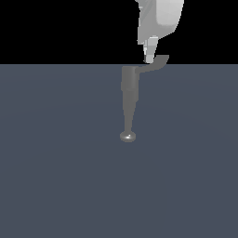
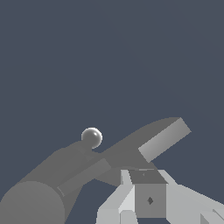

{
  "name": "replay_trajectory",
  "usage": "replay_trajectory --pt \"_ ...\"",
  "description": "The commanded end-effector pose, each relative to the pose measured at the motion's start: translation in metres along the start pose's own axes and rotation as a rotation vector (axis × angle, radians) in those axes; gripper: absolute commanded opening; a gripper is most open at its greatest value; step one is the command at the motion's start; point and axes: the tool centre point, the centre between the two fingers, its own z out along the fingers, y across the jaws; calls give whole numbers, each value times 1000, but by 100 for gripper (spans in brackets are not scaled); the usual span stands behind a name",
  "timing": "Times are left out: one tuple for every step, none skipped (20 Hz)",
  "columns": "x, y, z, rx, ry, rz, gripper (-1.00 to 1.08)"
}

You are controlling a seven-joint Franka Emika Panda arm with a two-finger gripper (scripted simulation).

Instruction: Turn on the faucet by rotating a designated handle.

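Note:
The grey faucet (image 1: 129,83) stands upright on the dark floor, its thick cylinder tapering to a narrow stem that ends in a small shiny knob (image 1: 128,136). The thin curved handle (image 1: 157,62) sticks out from the cylinder's top end toward the exterior view's right. My white gripper (image 1: 148,59) comes down from above, its fingertips right at the handle, next to the cylinder. The fingers look pressed together, with nothing between them. In the wrist view the faucet (image 2: 39,192), its knob (image 2: 92,138) and the handle's flat paddle tip (image 2: 164,140) lie just beyond my gripper (image 2: 142,175).
A flat dark blue-grey floor (image 1: 56,176) spreads around the faucet, with black background behind it. No other objects show.

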Motion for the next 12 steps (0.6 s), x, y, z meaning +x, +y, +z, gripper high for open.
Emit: replay_trajectory --pt "14 -7 1 3 1 13 -100" --pt "17 -9 1 2 1 15 -100" --pt "20 -11 1 2 1 16 -100" --pt "23 -13 1 2 1 17 -100" --pt "26 -15 1 2 1 18 -100" --pt "29 -18 1 1 1 20 -100" --pt "31 -20 2 1 1 21 -100" --pt "34 -22 2 1 1 22 -100" --pt "37 -24 2 1 1 23 -100" --pt "40 -26 2 1 1 24 -100" --pt "43 -28 2 0 1 26 -100" --pt "46 -30 2 0 1 27 -100"
